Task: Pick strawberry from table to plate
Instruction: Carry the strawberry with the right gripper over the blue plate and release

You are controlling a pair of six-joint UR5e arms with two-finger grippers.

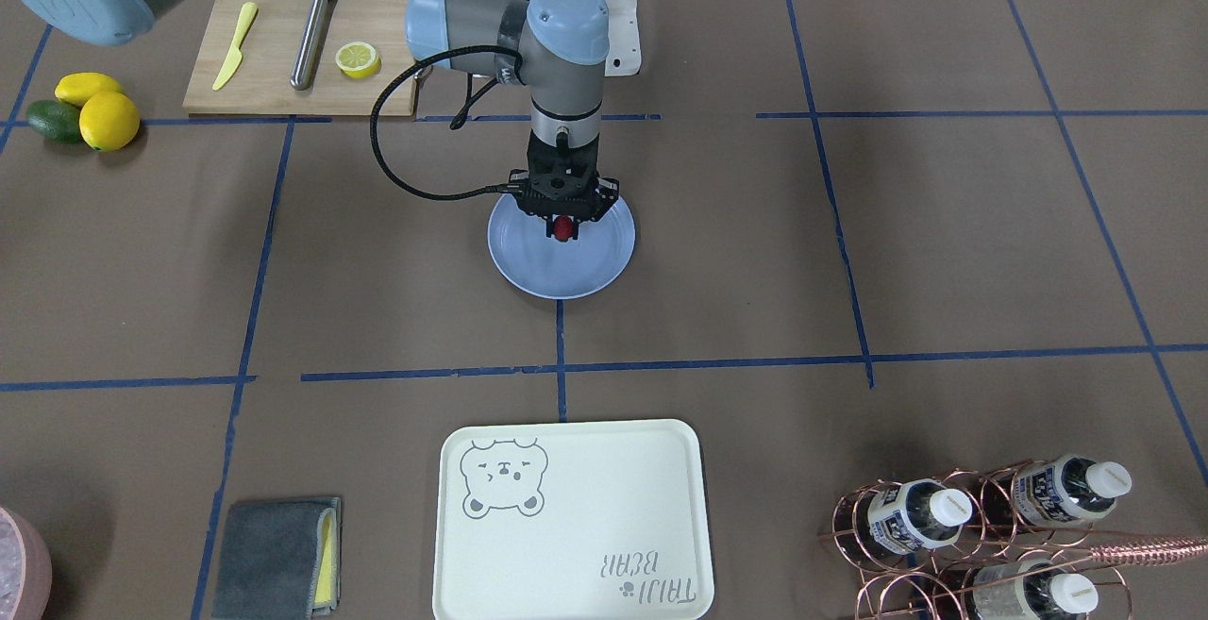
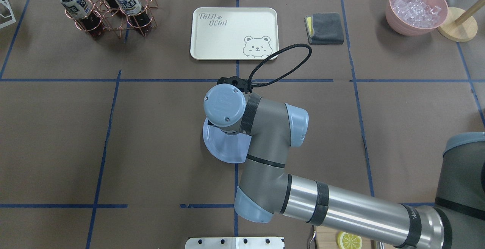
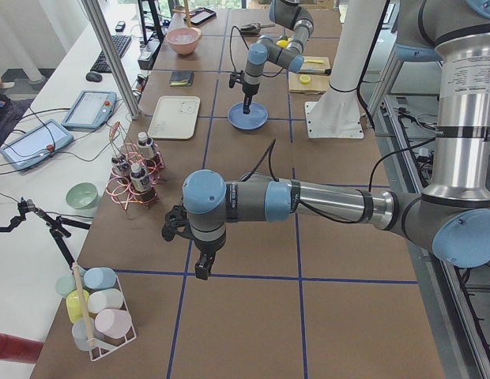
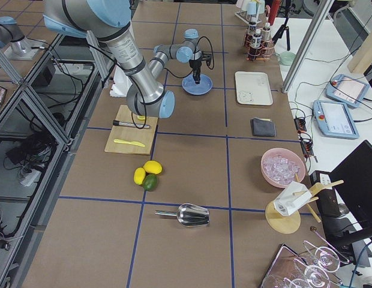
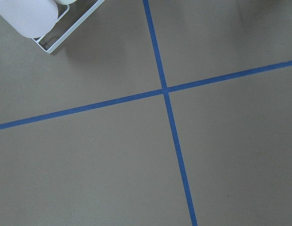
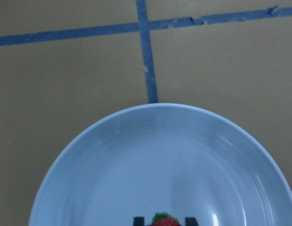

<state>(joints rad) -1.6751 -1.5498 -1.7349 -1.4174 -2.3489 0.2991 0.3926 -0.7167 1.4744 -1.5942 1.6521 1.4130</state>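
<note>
The light-blue plate lies on the brown table near its middle. My right gripper points straight down over the plate's robot-side half, shut on the small red strawberry. In the right wrist view the strawberry with its green cap sits between two dark fingertips, just above the plate. The overhead view shows only part of the plate under the right wrist. My left gripper hangs over bare table far from the plate, and I cannot tell whether it is open or shut.
A cream bear tray lies beyond the plate, with a bottle rack and a grey cloth to its sides. A cutting board and lemons sit near the robot. A white cup rack is near the left wrist.
</note>
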